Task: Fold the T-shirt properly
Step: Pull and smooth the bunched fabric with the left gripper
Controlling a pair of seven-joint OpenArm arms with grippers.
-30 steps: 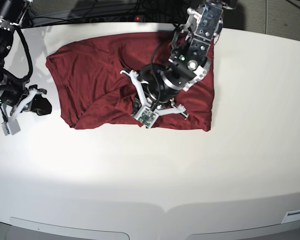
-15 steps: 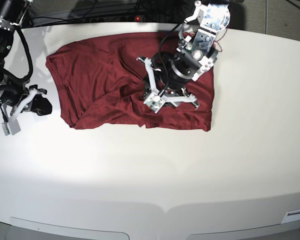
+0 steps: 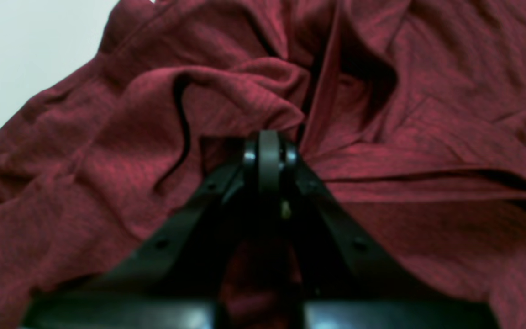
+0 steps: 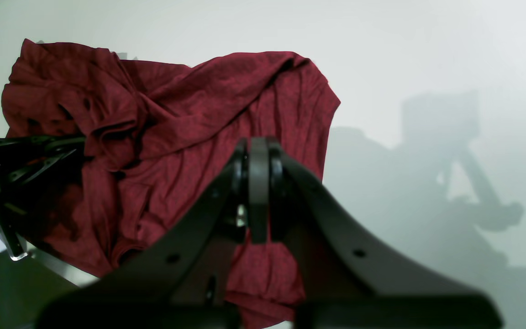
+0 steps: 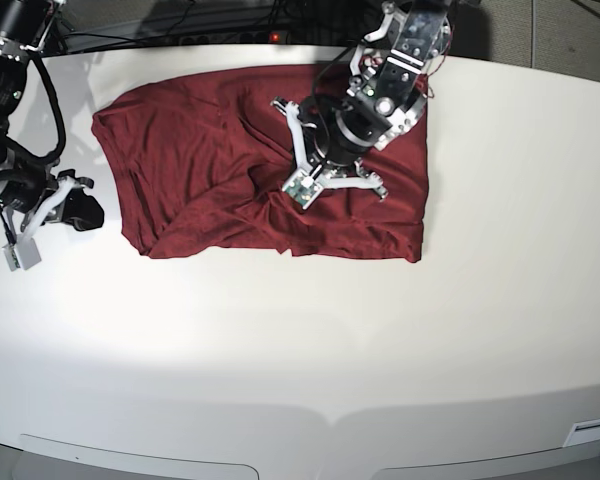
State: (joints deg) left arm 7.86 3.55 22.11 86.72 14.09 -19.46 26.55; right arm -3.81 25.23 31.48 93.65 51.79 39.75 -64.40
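Observation:
The dark red T-shirt point(image 5: 190, 160) lies spread and wrinkled on the white table point(image 5: 380, 350). My left arm point(image 5: 355, 120) reaches over the shirt's right half, with its head pointing down into the cloth near the middle. In the left wrist view the left gripper point(image 3: 267, 137) is shut, and bunched folds of the T-shirt point(image 3: 404, 91) converge at its tip. My right gripper point(image 5: 80, 212) hangs over bare table just left of the shirt. It is shut with nothing in it point(image 4: 258, 146), and the T-shirt point(image 4: 190, 119) lies beyond it.
Cables and a power strip point(image 5: 230, 30) run along the table's far edge. Bare white tabletop stretches in front of the shirt and to its right. The left arm point(image 4: 7, 183) shows at the left edge of the right wrist view.
The left gripper has drawn back from the shirt's front hem toward its middle, and the folds there have shifted with it. The right arm has not moved.

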